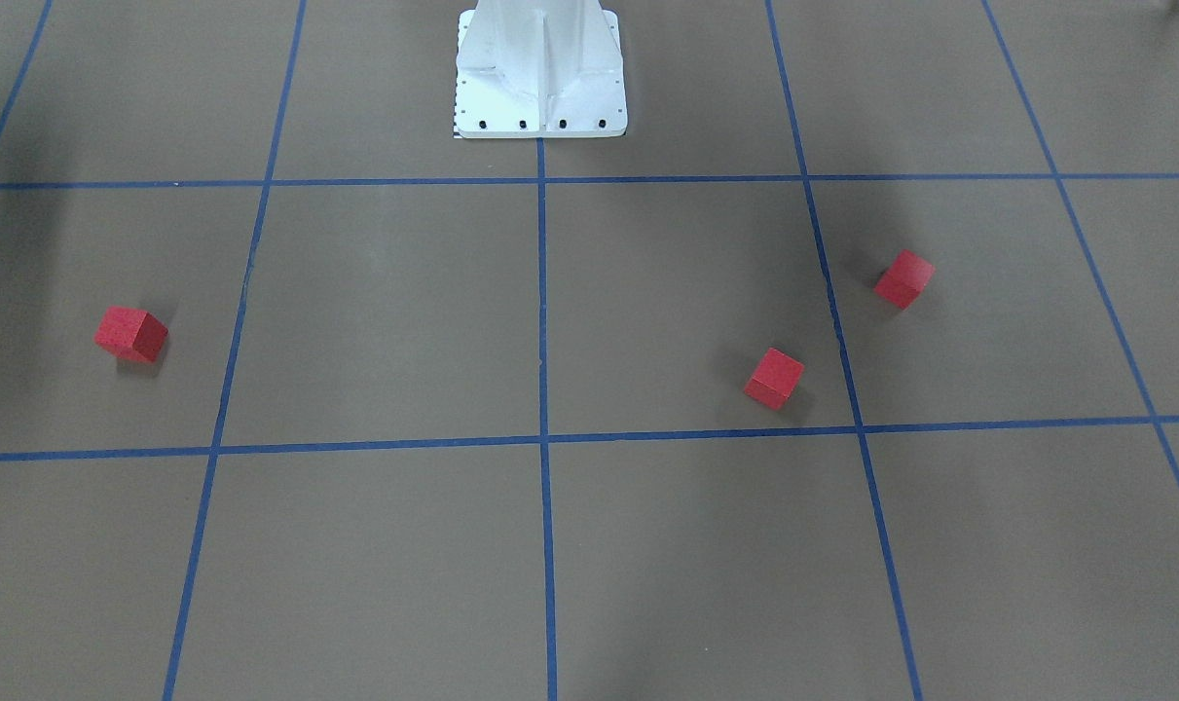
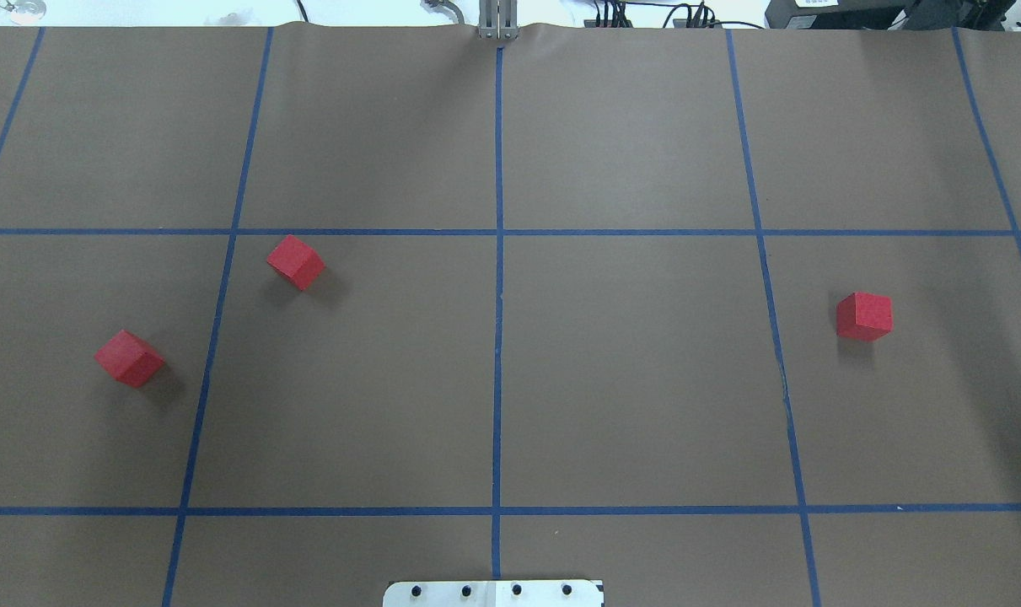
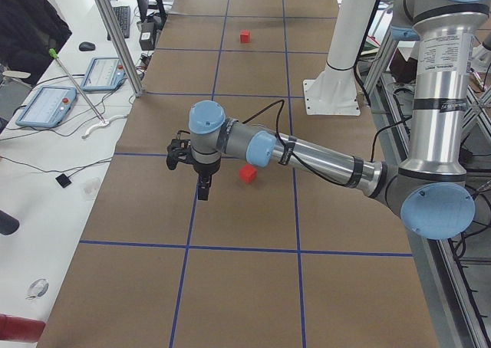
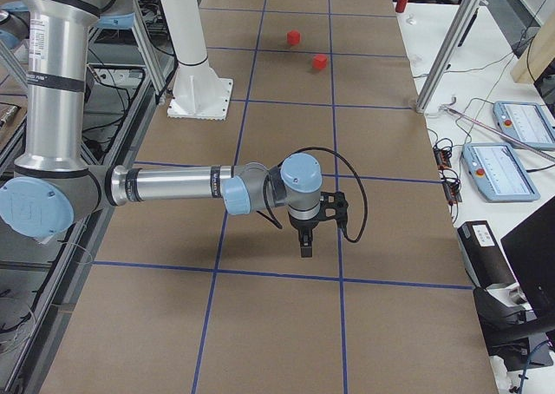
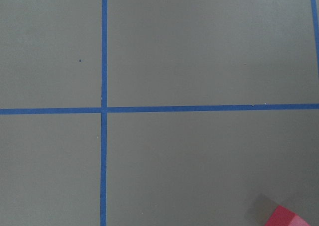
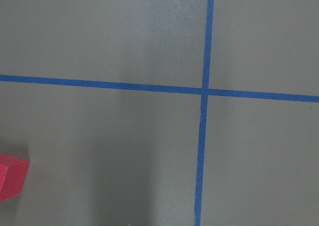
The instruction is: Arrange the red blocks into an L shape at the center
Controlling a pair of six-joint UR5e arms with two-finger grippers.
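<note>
Three red blocks lie apart on the brown table. In the overhead view two are on the left, one [image 2: 295, 261] farther out and one [image 2: 129, 358] nearer the edge. The third [image 2: 864, 316] is on the right. The front view shows them too [image 1: 774, 378] [image 1: 904, 278] [image 1: 131, 334]. My left gripper [image 3: 203, 188] hangs fingers down beside a red block [image 3: 247, 173]. My right gripper [image 4: 305, 242] hangs fingers down over the table's right end. Each shows only in a side view; the left one is open, but I cannot tell whether the right one is open or shut. Each wrist view shows a block's corner [image 5: 286, 217] [image 6: 11, 176].
The white robot pedestal [image 1: 540, 78] stands at the table's near middle edge [image 2: 493, 593]. Blue tape lines [image 2: 498, 337] divide the brown surface into squares. Side benches hold teach pendants [image 3: 46, 106] [image 4: 512, 168], and metal frame posts [image 4: 447, 51] stand along the far edge.
</note>
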